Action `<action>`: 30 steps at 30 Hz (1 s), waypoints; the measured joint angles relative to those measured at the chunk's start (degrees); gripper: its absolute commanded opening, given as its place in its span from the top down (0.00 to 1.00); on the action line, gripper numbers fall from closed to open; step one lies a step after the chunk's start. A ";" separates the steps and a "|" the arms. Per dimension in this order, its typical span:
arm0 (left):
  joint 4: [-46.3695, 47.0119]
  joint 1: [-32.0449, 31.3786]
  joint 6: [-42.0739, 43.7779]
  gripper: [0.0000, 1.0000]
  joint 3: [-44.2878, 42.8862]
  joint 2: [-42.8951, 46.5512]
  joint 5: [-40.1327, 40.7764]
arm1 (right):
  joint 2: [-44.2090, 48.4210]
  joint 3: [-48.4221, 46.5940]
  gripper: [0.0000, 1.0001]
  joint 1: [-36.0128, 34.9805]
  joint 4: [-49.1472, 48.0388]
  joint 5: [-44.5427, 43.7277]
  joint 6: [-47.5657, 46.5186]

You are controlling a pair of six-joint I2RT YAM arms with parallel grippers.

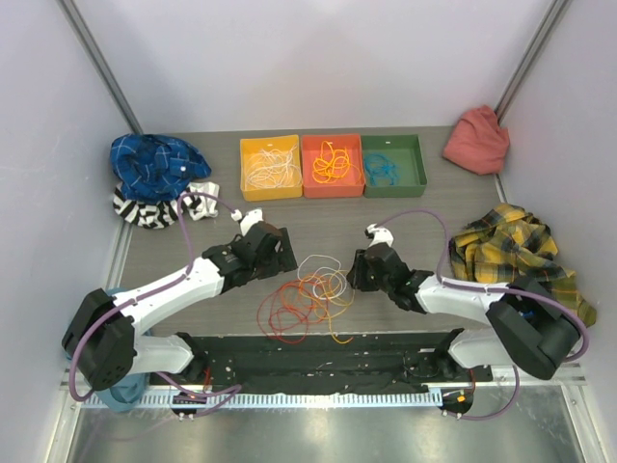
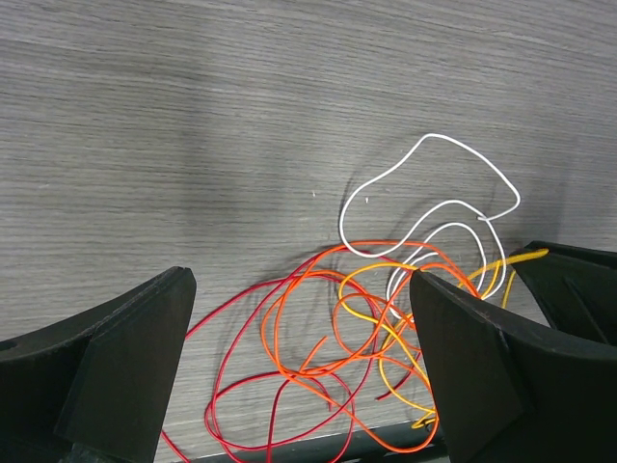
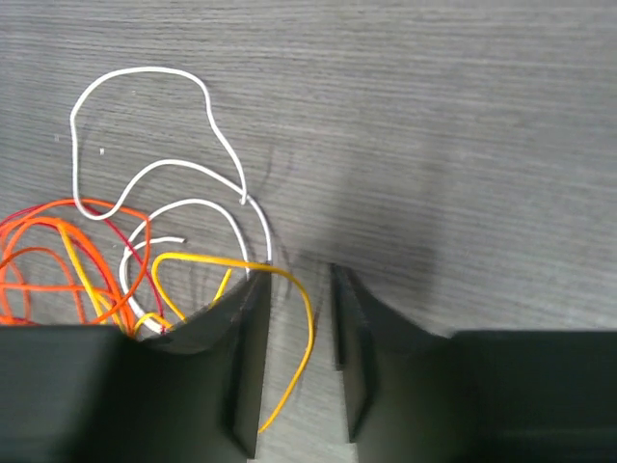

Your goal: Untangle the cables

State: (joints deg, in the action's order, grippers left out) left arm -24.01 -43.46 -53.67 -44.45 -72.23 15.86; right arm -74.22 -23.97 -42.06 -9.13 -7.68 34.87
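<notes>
Top external view puts the cables (image 1: 308, 294) in one loose heap on the table (image 1: 318, 217), between the left gripper (image 1: 275, 253) and the right gripper (image 1: 362, 270), close to both.

We judge them nearly weightless, limp but springy (the loops hold their curve), smooth, and much too thin for anything but a fingertip pinch. Drag one and the rest will likely come along.

Left wrist view has the left gripper (image 2: 304, 328) spread wide over the heap, holding nothing. Below it the red cable (image 2: 227, 309) and orange cable (image 2: 267, 328) cross many times. The white cable (image 2: 431, 136) throws a big loop out past the others.

Right wrist view has the right gripper (image 3: 301, 328) with only a narrow gap. The yellow cable (image 3: 217, 258) runs down through that gap, unpinched as far as we can tell.

We would take the white loop where it lies alone, or the yellow strand already in the gap, and pull slowly while the other gripper pins the heap.
</notes>
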 measured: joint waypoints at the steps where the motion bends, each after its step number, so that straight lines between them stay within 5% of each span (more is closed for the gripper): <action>1: -0.04 -0.02 -0.02 0.01 0.02 0.00 0.02 | -0.83 -0.48 0.89 0.02 -0.09 -0.33 -0.24; 3: -0.02 -0.02 -0.02 0.01 0.02 0.04 0.02 | -2.38 -1.66 0.99 0.02 0.09 -0.96 -0.96; 11: -0.28 -0.04 -0.11 0.01 0.85 1.73 0.50 | 2.49 -6.84 0.99 0.00 7.48 -5.25 -3.65; 17: -0.26 -0.04 0.04 0.01 0.96 4.33 1.81 | 13.97 -29.53 0.99 0.00 19.71 -11.78 -11.26; 24: -0.24 -0.04 0.09 0.01 0.92 4.66 2.67 | 15.34 -63.73 0.99 -0.13 24.85 -15.96 -19.76; 30: 0.04 -0.04 0.04 0.01 0.76 4.66 2.80 | 17.22 -67.98 0.99 -0.15 27.65 -17.22 -21.68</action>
State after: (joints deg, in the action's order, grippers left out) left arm -23.97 -43.51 -53.63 -43.68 -67.57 18.65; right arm -56.99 -91.94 -42.22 18.52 -24.91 13.19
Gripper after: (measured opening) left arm 0.989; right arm 0.029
